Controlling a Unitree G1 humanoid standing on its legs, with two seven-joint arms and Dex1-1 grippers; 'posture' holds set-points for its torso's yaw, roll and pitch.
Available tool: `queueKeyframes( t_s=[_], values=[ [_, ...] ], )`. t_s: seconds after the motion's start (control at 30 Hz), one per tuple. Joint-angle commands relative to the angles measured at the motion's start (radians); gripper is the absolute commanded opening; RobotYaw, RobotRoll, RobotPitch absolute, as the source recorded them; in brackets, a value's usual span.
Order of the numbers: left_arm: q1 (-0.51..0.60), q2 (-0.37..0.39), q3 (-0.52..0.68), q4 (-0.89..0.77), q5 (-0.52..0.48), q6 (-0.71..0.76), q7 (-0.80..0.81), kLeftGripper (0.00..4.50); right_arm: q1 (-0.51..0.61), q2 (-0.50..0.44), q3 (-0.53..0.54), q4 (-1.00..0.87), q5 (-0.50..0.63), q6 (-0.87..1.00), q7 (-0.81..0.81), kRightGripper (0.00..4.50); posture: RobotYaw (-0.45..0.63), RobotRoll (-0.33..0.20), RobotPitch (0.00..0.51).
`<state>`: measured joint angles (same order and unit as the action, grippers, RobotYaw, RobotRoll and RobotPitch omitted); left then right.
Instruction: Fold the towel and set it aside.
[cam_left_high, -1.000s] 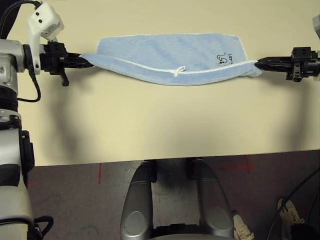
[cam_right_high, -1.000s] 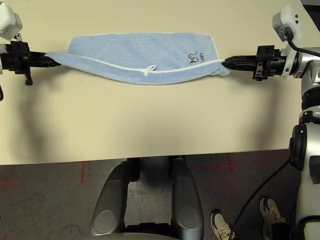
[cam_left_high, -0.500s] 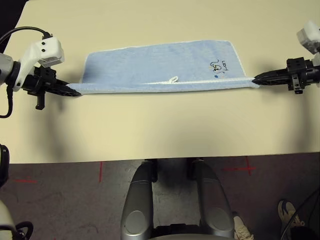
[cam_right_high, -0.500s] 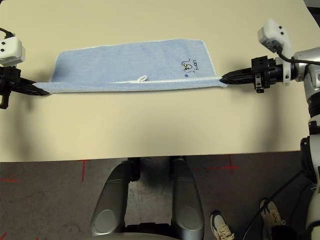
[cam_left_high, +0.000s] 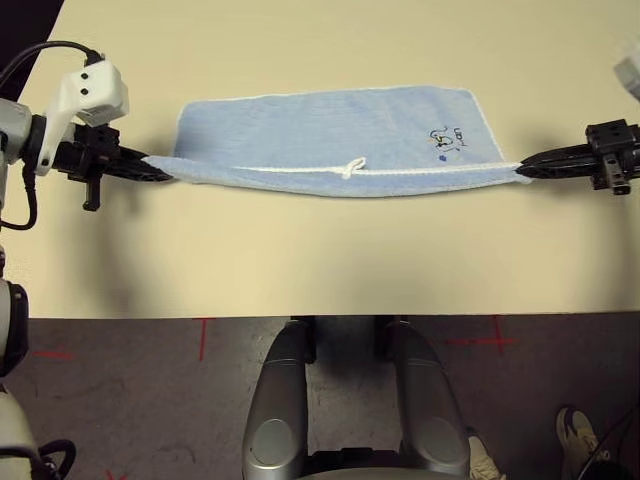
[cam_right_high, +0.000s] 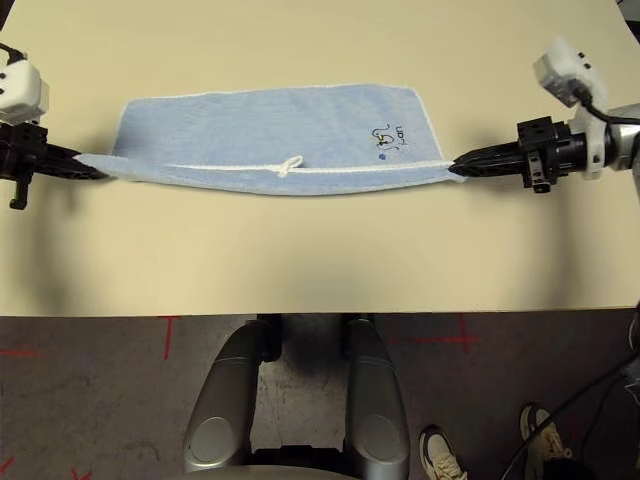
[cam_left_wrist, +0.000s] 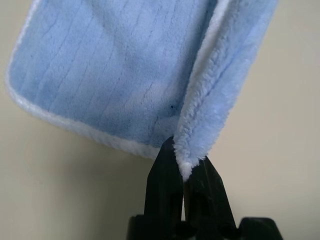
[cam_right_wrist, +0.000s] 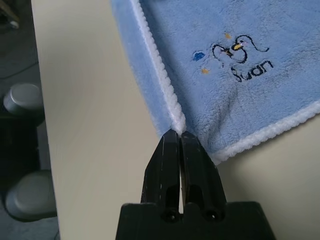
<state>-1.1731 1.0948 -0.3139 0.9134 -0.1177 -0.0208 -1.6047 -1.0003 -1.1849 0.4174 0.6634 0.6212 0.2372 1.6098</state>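
Observation:
The towel (cam_left_high: 330, 135), light blue terry cloth with a whitish border, a white hanging loop and a small embroidered logo, lies stretched across the far half of the table (cam_left_high: 320, 260). Its near edge is lifted and pulled taut between my two grippers. My left gripper (cam_left_high: 160, 175) is shut on the towel's near left corner (cam_left_wrist: 186, 167). My right gripper (cam_right_high: 455, 168) is shut on the near right corner (cam_right_wrist: 175, 125). The far part of the towel rests flat on the table.
The table's front edge (cam_left_high: 320, 317) runs across the lower part of the eye views, with dark floor and red tape marks (cam_left_high: 203, 335) beyond it. A shoe (cam_right_high: 445, 457) shows on the floor at lower right.
Both grippers have kept their hold on the towel's near corners. The near edge, drawn straight and taut half a second ago, now sags slightly in the middle again.

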Motion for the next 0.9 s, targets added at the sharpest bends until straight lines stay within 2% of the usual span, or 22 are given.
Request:
queueKeyframes(
  t_s=[0.03, 0.2, 0.3, 0.4, 0.63, 0.8, 0.9],
  values=[
    [0.008, 0.023, -0.007, 0.03, -0.006, -0.007, -0.01, 0.02, 0.037, -0.05, 0.044, -0.033, 0.015, -0.019, 0.005, 0.0, 0.03, 0.0, 0.397],
    [0.0, 0.026, -0.016, 0.068, 0.0, -0.016, -0.01, 0.02, 0.058, -0.059, 0.077, -0.043, 0.005, -0.06, 0.005, 0.0, 0.04, 0.0, 0.397],
    [-0.007, 0.018, -0.015, 0.088, 0.012, -0.016, -0.01, 0.02, 0.042, -0.013, 0.059, 0.003, -0.034, -0.11, 0.005, 0.0, 0.04, 0.0, 0.396],
    [-0.014, 0.011, -0.019, 0.089, 0.013, -0.002, -0.01, 0.02, 0.003, 0.051, 0.027, 0.086, -0.099, -0.187, 0.005, 0.0, 0.04, 0.0, 0.393],
    [-0.078, 0.014, -0.054, 0.056, -0.024, 0.1, -0.01, 0.02, -0.163, 0.168, -0.06, 0.321, -0.27, -0.291, 0.005, 0.0, 0.05, 0.0, 0.385],
    [-0.151, -0.022, -0.016, 0.137, 0.05, 0.029, -0.009, 0.02, -0.23, 0.225, -0.148, 0.416, -0.366, -0.352, -0.041, 0.0, 0.06, 0.0, 0.38],
    [-0.181, -0.055, 0.009, 0.195, 0.099, -0.031, 0.048, 0.02, -0.24, 0.243, -0.187, 0.454, -0.419, -0.398, -0.083, 0.0, 0.06, 0.0, 0.379]
  ],
)
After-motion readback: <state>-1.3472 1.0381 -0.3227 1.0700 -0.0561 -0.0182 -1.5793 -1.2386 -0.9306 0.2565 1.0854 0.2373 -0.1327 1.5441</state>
